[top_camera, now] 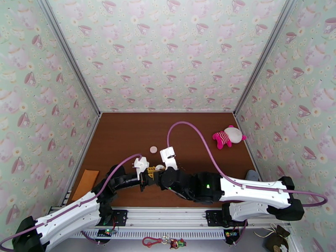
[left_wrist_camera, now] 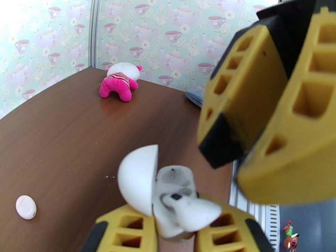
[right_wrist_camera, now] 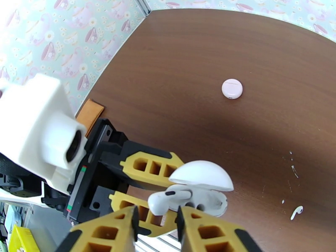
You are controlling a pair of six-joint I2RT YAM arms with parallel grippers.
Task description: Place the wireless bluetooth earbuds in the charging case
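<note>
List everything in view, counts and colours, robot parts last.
open charging case: 1, white, lid up, held near front edge
half-seated earbud: 1, white, lying partly in that case
loose earbud: 1, white, on table
closed case: 1, pinkish white, on table
plush toy: 1, pink and white, far right of table
flat pad: 1, orange, left edge
table: 1, brown
left gripper: yellow fingers, shut on open charging case
right gripper: yellow fingers, open
</note>
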